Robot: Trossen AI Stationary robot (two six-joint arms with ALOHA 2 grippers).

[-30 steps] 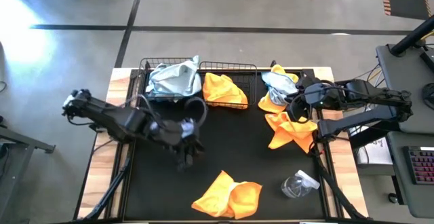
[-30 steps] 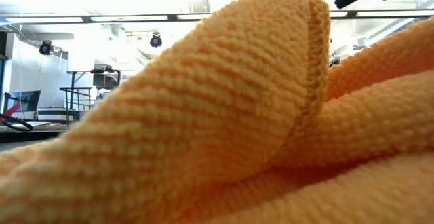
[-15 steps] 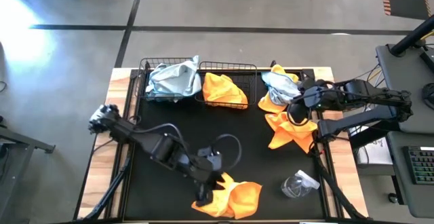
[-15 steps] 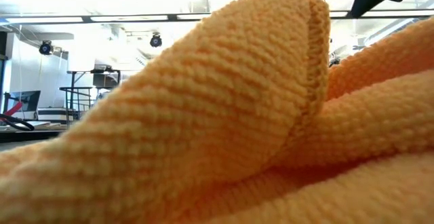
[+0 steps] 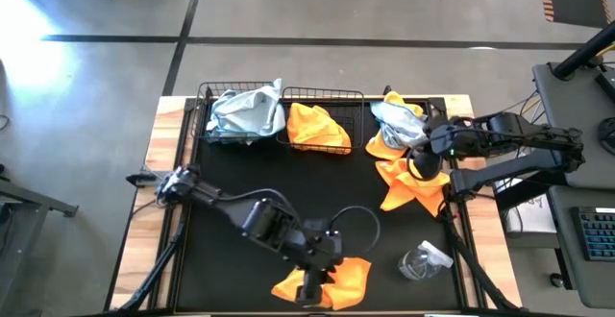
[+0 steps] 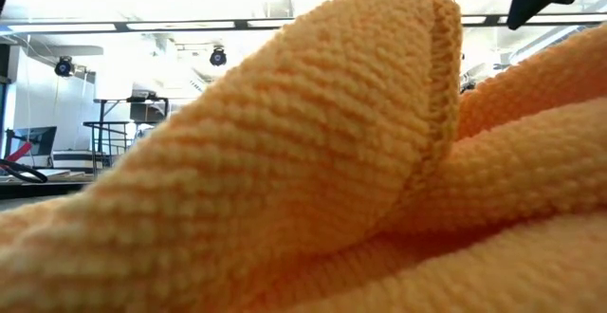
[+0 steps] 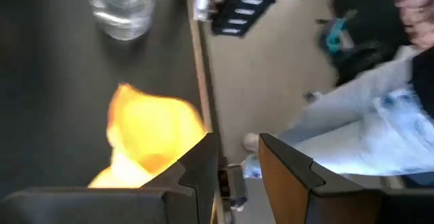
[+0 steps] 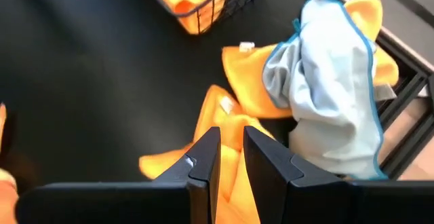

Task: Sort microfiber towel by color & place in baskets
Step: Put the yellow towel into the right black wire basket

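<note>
The left gripper [image 5: 312, 286], fingers slightly apart and empty, sits over the orange towel [image 5: 348, 277] at the tabletop's near edge, likely to pick it up. The right gripper [image 5: 420, 159], nearly closed, waits above towels near the baskets [image 5: 317, 94] at the far edge.

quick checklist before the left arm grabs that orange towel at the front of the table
1. Left gripper over the front orange towel: ok, high view shows it right above the cloth.
2. Left fingers parted: ok, narrow gap in the left wrist view.
3. Cloth between the fingers: none.
4. Spray bottle apart from that towel: ok.
5. Right-hand basket has room: ok, one orange cloth in it.
6. Right gripper out of the way: ok, it hangs over the right-hand pile.
</note>
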